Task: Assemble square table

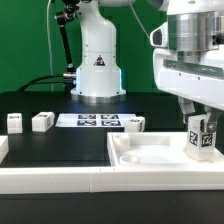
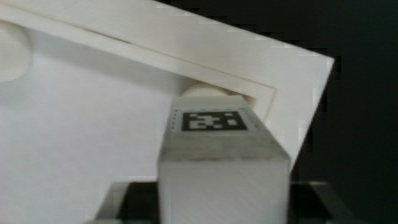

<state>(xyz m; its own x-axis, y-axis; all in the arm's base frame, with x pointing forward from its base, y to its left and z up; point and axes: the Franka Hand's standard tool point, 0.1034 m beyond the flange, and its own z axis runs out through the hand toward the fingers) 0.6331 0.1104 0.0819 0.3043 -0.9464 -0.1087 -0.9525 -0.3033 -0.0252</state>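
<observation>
The tabletop (image 1: 150,152), a smooth white plastic slab with a raised rim, is lying on the black work surface at the exterior view's right. The leg (image 1: 201,138), a small white block with black-and-white square tags, is standing upright over the slab's near right corner. The gripper (image 1: 200,124) is clamping it, its jaws partly closed against the block's sides. Neither view is showing whether the leg is touching the slab. The wrist view is looking down the leg's length and showing its tagged face against the rim's corner. Only the exterior view is showing three loose legs (image 1: 14,122) (image 1: 42,121) (image 1: 135,123) sitting near the marker board (image 1: 98,121), with the white rail (image 1: 60,178) running along the front.
</observation>
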